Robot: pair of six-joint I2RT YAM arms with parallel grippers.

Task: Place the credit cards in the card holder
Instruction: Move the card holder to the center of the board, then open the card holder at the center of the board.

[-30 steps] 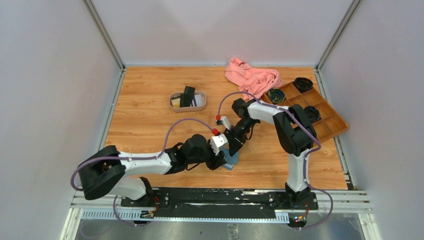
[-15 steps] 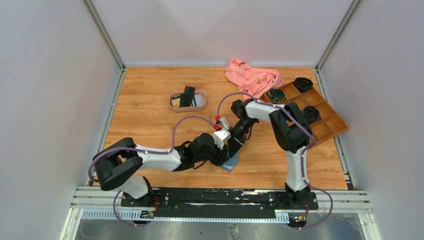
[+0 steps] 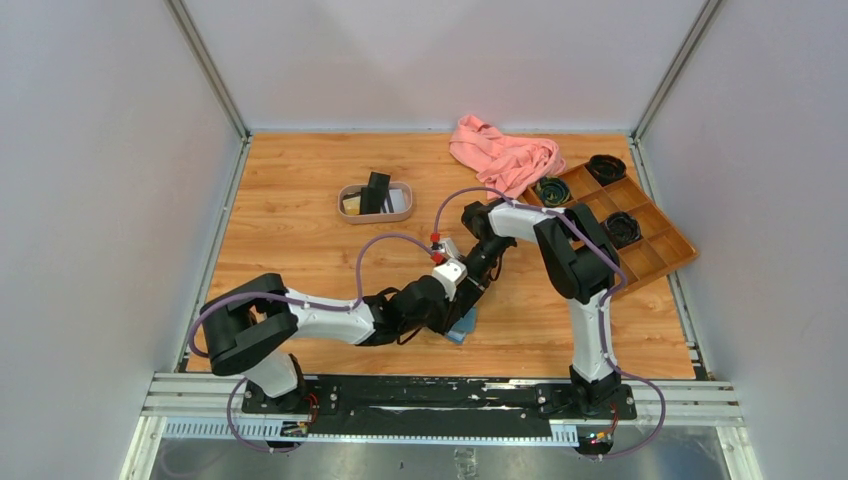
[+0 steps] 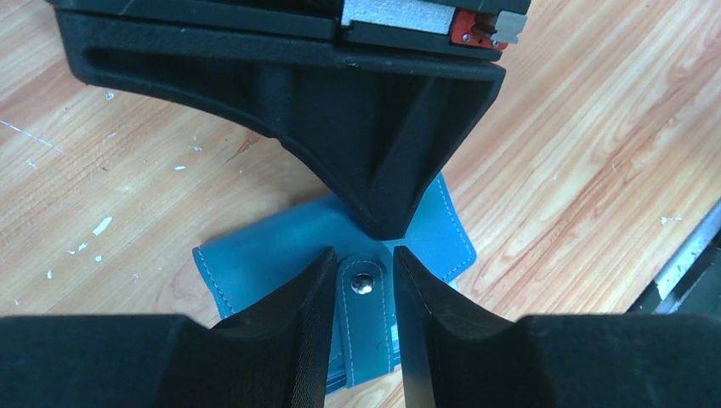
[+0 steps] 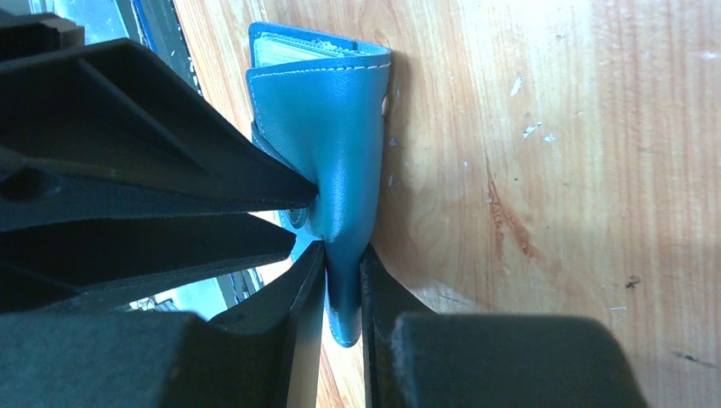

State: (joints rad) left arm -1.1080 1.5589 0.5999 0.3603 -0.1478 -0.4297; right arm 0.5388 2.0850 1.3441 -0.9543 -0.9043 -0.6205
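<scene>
Where the two arms meet at the lower centre of the top view, the card holder [image 3: 463, 326] is seen lying on the table [image 3: 300, 240]. Its flap is pinched between the narrowly set fingers of the right gripper [image 5: 343, 255]. Its snap strap [image 4: 366, 327] is closely flanked by the left gripper [image 4: 364, 270]; whether it is clamped cannot be told.

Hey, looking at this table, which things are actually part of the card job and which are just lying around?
Job in hand: card holder, pinched by the right tool; credit cards, in the oval tray.
Lying about: pink cloth; wooden box with black round items in it.
</scene>
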